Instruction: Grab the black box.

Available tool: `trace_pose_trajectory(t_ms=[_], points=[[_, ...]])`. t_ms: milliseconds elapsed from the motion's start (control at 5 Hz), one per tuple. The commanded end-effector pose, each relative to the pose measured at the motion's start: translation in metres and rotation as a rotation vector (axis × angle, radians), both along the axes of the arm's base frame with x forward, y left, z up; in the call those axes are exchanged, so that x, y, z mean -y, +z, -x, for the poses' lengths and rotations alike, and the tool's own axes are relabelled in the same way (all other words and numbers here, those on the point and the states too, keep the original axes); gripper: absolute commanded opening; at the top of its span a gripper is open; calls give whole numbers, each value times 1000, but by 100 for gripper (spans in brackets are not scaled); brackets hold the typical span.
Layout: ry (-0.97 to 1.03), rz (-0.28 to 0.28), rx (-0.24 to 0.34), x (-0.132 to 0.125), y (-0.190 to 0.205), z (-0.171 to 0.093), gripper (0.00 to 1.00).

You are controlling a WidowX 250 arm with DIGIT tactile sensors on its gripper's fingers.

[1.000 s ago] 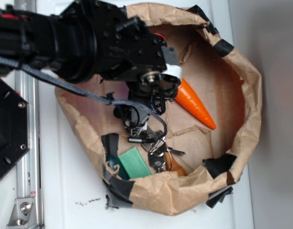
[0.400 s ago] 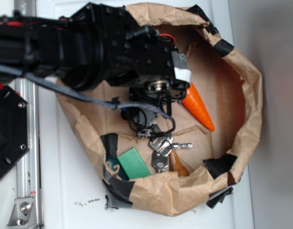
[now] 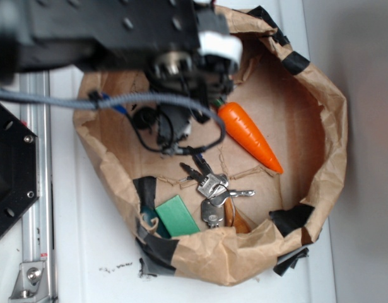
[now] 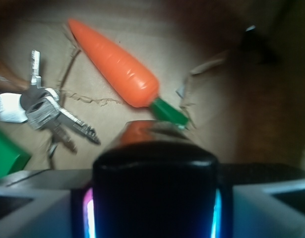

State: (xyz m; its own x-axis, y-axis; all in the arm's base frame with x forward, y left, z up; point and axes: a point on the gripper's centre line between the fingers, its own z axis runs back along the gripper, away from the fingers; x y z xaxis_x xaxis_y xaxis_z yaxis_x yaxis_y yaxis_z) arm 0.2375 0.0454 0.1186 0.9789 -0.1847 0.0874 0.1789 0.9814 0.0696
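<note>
black box (image 4: 154,191) | glossy, carrot (image 4: 115,64) reflected | clamped in tool (image 4: 153,208)

- We see the arm (image 3: 105,31) as a bulky black housing with small dark screw holes, blurred in the exterior view.
- A white cylindrical part (image 3: 217,45) sits at its wrist end.
- A grey braided cable (image 3: 55,99) and thin black wires (image 3: 181,149) loop beneath.
- In the wrist view, pale grey gripper (image 4: 153,198) fingers (image 4: 23,210) show.
</note>
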Motion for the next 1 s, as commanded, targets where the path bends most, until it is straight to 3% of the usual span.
trace_pose_trajectory(t_ms=[0,400,600,800], points=[[6,-5,76,-5,40,3,0],[11,37,12,3,41,-4,0],[121,67,-93,20,57,-17,0],[155,94,-84,33,71,-21,0]])
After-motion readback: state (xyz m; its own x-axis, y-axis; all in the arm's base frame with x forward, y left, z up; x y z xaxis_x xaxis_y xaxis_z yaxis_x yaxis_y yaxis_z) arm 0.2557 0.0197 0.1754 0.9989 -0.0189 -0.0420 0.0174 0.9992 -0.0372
